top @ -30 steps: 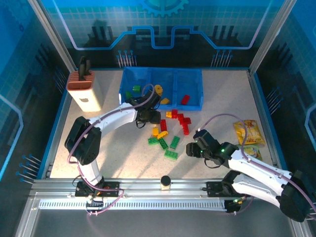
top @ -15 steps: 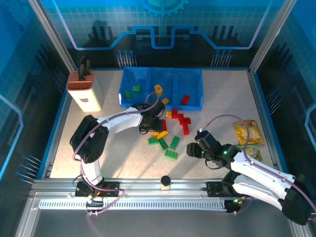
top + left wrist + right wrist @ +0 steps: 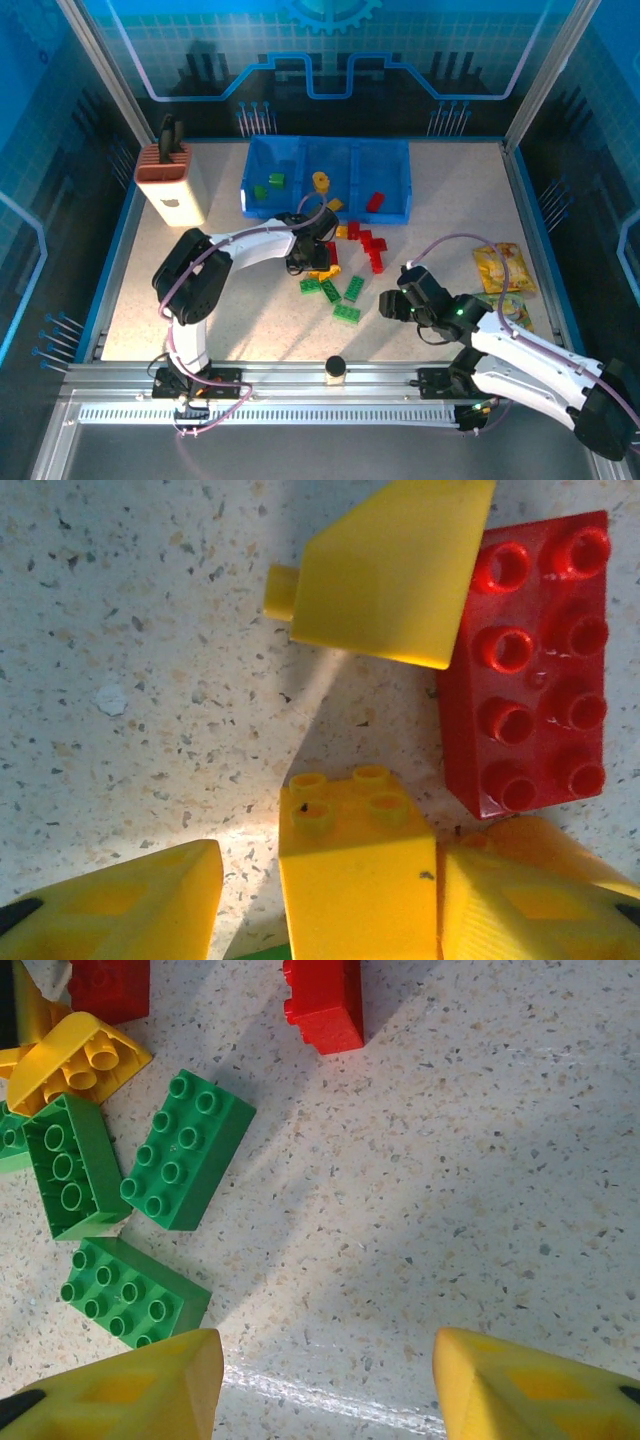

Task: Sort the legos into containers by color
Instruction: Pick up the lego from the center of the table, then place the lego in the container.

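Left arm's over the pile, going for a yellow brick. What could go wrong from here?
1. The left jaws straddle the yellow brick off-centre: closing may shove or twist it instead of gripping.
2. The red brick lies close beside it and could be dragged along.
3. The right jaws hang open near the green bricks, so the arms may crowd each other.
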`<state>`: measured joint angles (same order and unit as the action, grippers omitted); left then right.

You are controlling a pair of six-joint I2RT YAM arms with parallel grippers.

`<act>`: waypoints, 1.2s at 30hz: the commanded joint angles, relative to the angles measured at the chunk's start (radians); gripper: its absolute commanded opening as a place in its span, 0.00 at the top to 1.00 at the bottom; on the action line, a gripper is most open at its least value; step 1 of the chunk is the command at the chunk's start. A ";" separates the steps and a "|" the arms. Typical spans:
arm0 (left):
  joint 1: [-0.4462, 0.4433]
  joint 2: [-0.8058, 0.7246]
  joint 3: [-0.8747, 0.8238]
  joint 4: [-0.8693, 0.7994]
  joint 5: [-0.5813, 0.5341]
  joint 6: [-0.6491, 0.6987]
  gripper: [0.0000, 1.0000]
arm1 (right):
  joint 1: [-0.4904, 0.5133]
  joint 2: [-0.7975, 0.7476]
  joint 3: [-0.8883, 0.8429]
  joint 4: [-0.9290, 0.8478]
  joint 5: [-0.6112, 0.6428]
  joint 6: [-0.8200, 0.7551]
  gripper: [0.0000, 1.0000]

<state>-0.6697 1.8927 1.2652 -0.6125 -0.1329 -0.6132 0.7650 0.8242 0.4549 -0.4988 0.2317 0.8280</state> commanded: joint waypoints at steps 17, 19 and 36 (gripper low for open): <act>0.040 0.000 0.278 -0.100 -0.052 0.089 0.70 | 0.014 -0.041 -0.040 -0.033 0.032 0.026 0.41; 0.062 0.024 0.363 -0.119 -0.047 0.105 0.69 | 0.013 -0.045 -0.042 -0.034 0.034 0.029 0.41; 0.180 0.476 1.015 -0.316 -0.086 0.206 0.65 | 0.012 -0.245 -0.034 -0.201 0.090 0.033 0.41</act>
<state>-0.4889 2.3672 2.2398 -0.8944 -0.2058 -0.4366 0.7658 0.6071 0.4263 -0.6533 0.2893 0.8387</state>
